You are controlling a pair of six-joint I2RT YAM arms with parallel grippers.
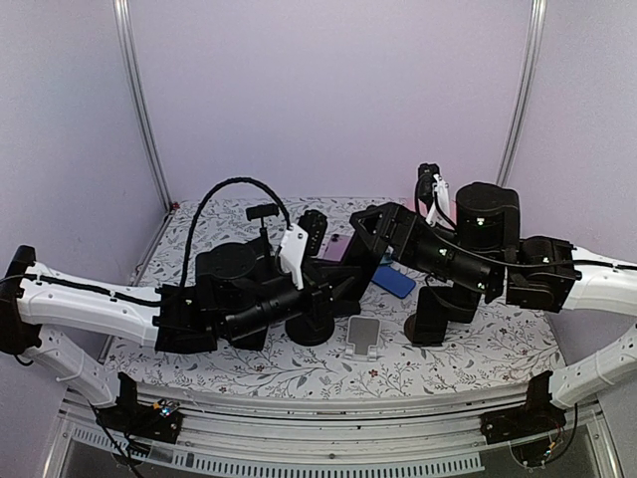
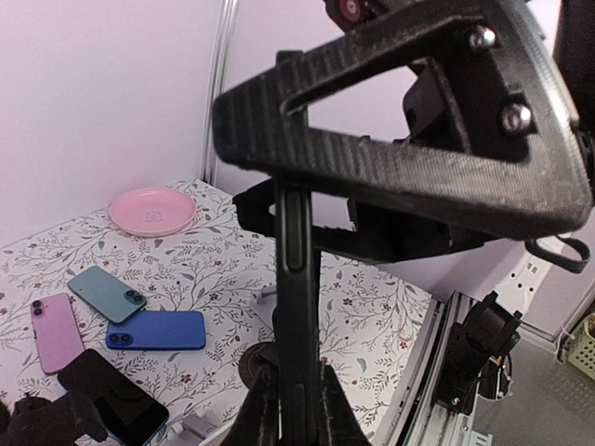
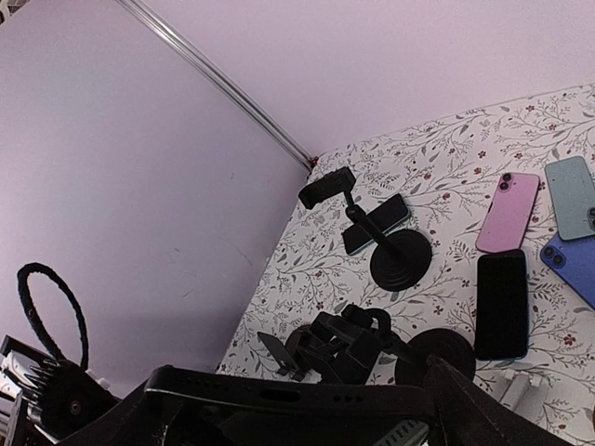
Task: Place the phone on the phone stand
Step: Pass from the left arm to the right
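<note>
Pale lilac walls (image 1: 328, 90) and metal corner posts (image 1: 139, 100) enclose a floral-patterned table (image 1: 478, 349).

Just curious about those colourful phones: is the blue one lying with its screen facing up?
No: the blue phone lies back up, its two camera lenses showing at its left end.

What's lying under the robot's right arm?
A blue phone pokes out on the flowery table. The right arm covers part of it, and a black stand also shows beneath.
</note>
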